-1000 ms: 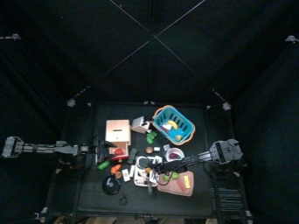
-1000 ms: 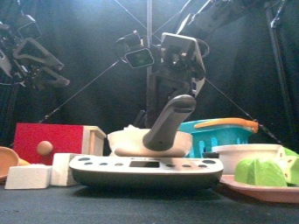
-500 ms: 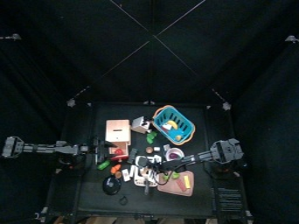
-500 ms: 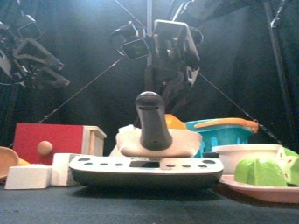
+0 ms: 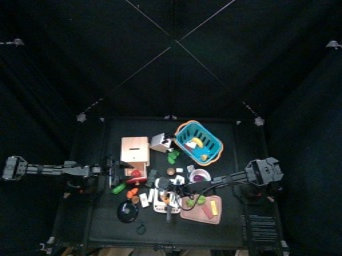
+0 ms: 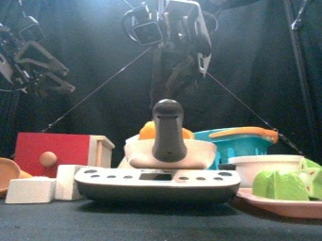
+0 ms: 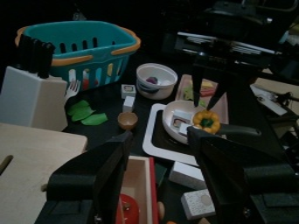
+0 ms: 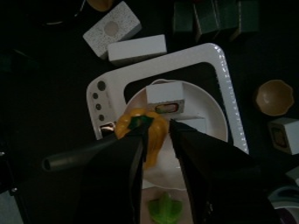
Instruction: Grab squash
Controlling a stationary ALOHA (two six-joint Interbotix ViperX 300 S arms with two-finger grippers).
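Sitting on the white tray (image 8: 228,83), the squash (image 8: 138,127) shows orange below the right gripper (image 8: 153,142) jaws, which stand part open above it; a firm hold isn't confirmed. To do this well, I'd judge: centre the squash, close squarely, lift straight up. The left gripper (image 7: 158,171) rests apart, jaws spread, empty. Around it, a crowded black table (image 5: 104,225) with a teal basket (image 7: 73,44), black curtains behind.

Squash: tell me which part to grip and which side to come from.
Grip the squash across its rounded middle, coming straight down from above. It lies low in the white tray, whose rim likely blocks a side approach. The right gripper already hovers above it.
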